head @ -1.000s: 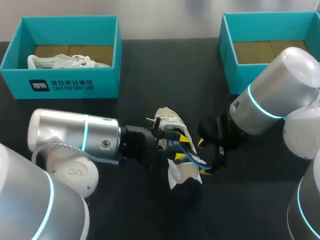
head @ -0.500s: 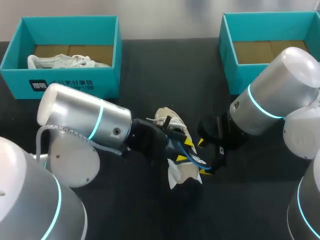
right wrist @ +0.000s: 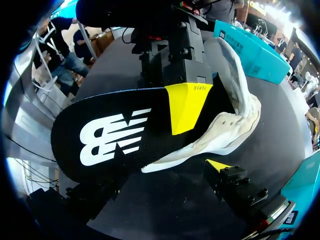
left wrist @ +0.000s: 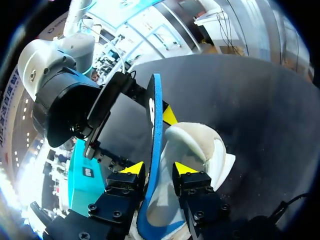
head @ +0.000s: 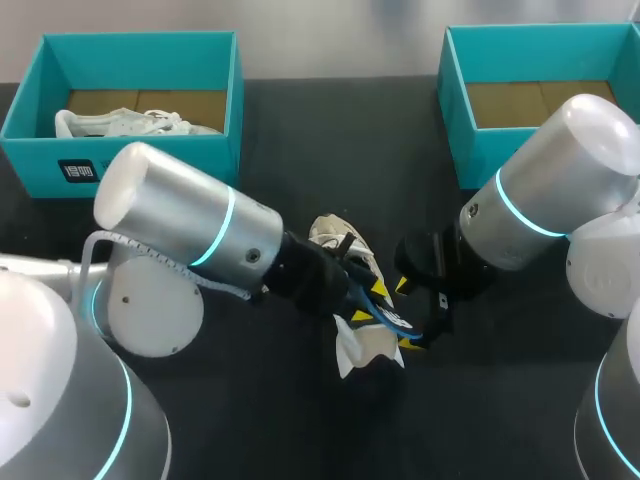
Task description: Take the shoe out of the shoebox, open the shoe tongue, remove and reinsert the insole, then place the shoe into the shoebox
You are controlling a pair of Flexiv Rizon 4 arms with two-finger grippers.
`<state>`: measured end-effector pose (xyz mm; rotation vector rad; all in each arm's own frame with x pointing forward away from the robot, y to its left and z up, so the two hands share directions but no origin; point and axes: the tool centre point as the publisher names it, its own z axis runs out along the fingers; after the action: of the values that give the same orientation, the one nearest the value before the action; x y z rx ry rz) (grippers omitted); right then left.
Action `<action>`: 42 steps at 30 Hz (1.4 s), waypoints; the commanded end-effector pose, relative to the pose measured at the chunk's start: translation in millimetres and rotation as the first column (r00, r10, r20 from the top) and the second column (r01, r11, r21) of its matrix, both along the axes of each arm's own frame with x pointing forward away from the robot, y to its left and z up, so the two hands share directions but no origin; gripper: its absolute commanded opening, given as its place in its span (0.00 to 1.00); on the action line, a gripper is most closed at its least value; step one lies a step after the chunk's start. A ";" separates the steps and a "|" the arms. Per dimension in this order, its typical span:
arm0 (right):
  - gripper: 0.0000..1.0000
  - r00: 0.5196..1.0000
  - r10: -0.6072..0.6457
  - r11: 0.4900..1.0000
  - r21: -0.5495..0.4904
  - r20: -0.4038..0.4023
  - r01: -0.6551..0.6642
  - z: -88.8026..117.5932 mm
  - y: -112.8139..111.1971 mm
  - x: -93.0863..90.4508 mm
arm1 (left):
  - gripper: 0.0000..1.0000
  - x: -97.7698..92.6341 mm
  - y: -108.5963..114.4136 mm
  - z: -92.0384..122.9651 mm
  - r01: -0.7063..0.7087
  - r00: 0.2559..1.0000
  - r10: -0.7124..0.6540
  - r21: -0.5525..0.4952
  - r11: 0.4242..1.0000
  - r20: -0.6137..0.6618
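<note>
On my head view the dark table (head: 300, 150) carries two teal shoeboxes at its far edge. My left arm (head: 190, 225) comes in to the middle, and my right arm (head: 560, 170) meets it from the other side. The left shoebox (head: 140, 170) has a second white shoe (head: 130, 122) lying in it. The right shoebox (head: 540, 50) shows me only its brown floor.

The shoe (head: 335, 232) I am working on is out of both boxes. It lies on the table between the two arms, white, with its opening facing up at the end nearer me. The insole (head: 388, 315), black-faced with a blue edge, stands part way out of it.

My right tool (head: 404, 313) is spread wide with the insole's free end between its fingers. In its own wrist view one fingertip (right wrist: 217, 164) stands clear of the insole, just beside the shoe's sole. The other shows across the insole's black face, but the tool is wide open, so I read no grip there.

My left tool (left wrist: 158, 168) is narrowly parted and straddles the insole edge-on near the shoe's mouth. One finger (right wrist: 187, 107) lies against the black face. A sliver of gap shows on the other side, so it is not clamped.
</note>
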<state>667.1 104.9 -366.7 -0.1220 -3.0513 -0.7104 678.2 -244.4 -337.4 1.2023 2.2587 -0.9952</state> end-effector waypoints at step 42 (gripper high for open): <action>1.00 1.000 -0.001 1.000 -0.001 0.002 0.001 0.2 0.1 -1.1 | 0.00 -7.2 -3.1 10.6 -0.312 0.946 0.193 -0.564 0.764 -0.261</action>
<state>667.2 104.9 -366.6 -0.1220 -3.0514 -0.7106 673.2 -249.4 -324.7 0.5991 2.0271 -1.5556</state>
